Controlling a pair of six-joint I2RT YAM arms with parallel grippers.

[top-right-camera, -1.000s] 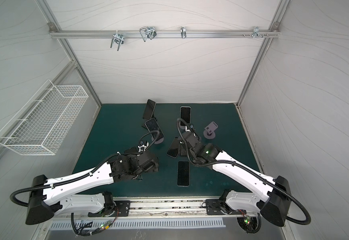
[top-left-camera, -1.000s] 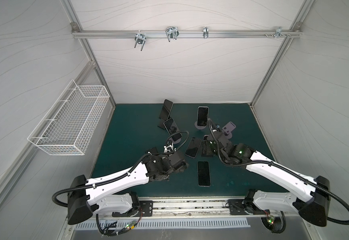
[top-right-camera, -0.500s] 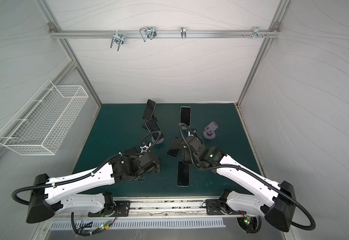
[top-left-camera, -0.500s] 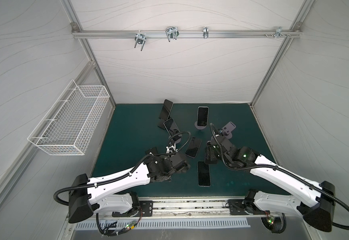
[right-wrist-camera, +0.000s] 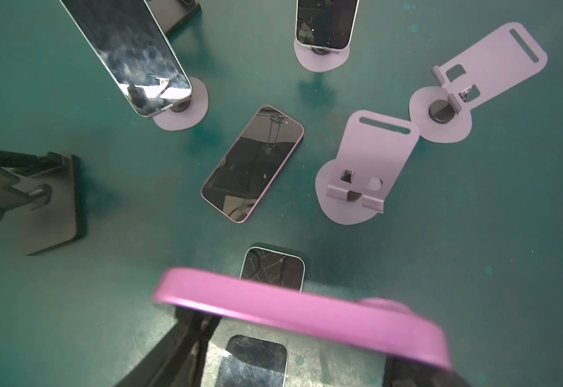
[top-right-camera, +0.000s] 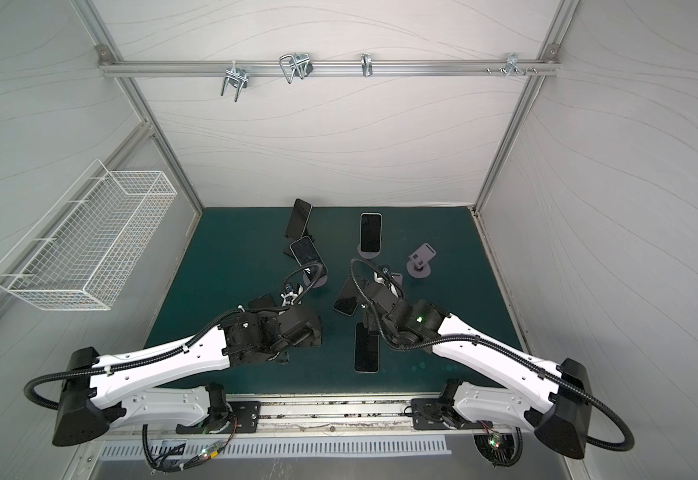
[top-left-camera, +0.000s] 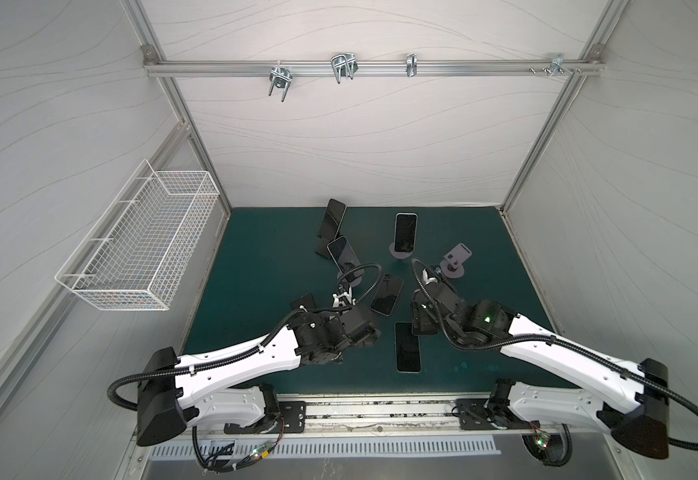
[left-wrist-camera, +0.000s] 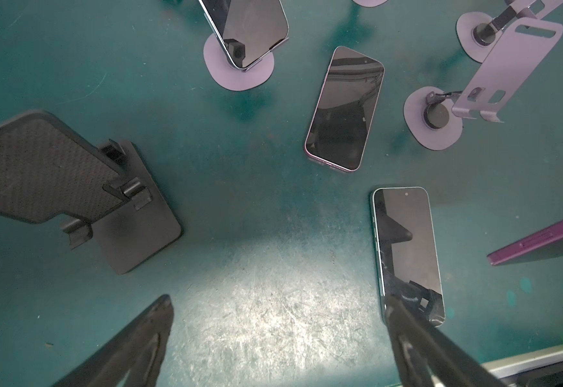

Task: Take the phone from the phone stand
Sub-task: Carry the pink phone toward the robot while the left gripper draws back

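- The right gripper [right-wrist-camera: 290,338] squeezes the pink phone [right-wrist-camera: 306,311] by its sides, likely so it does not slip.
- The left gripper [left-wrist-camera: 278,305] is wide open and empty.

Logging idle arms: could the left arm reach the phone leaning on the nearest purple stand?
Probably yes: the left gripper is open and empty, with only bare mat between it and that phone.

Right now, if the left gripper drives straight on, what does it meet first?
Probably bare mat: the open left gripper aims at a scuffed patch. One finger overlaps the end of the flat phone; depth unclear.
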